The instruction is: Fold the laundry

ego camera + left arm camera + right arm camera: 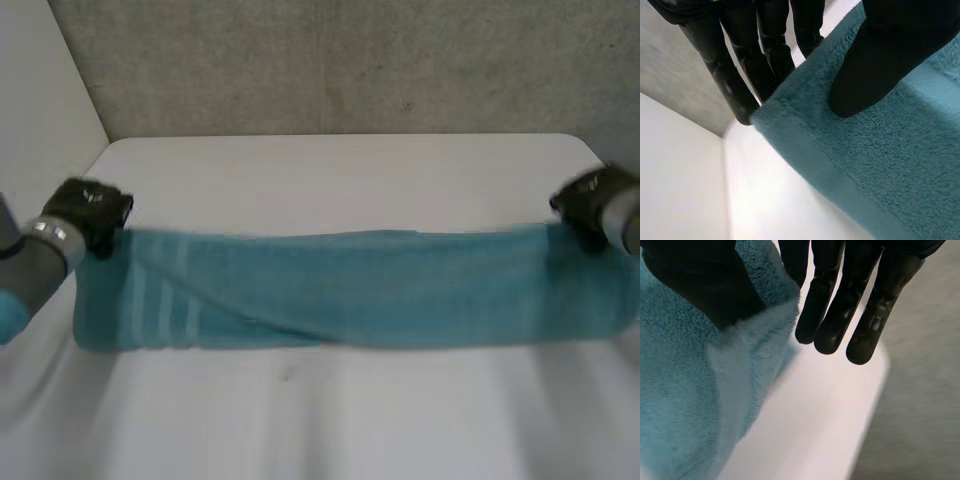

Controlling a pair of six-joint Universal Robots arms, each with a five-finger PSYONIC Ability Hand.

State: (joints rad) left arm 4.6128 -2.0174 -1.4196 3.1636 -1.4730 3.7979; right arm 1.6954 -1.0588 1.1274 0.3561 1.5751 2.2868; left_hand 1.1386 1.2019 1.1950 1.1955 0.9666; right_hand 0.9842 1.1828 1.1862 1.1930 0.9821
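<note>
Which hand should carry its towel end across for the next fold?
Left, probably: the left hand pinches the towel corner squarely, thumb over fingers; the right hand has fingers mostly past the edge.

Teal towel (350, 290) with pale stripes, folded into a long band held above the white table

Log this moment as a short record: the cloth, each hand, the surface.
cloth: teal towel, held up as a long folded band above the white table
marking: pale stripes near its left end
left hand: pinches the towel's far left corner, thumb on top
right hand: pinches the far right corner, thumb on top
stage: folded lengthwise, ends not yet brought together
</note>
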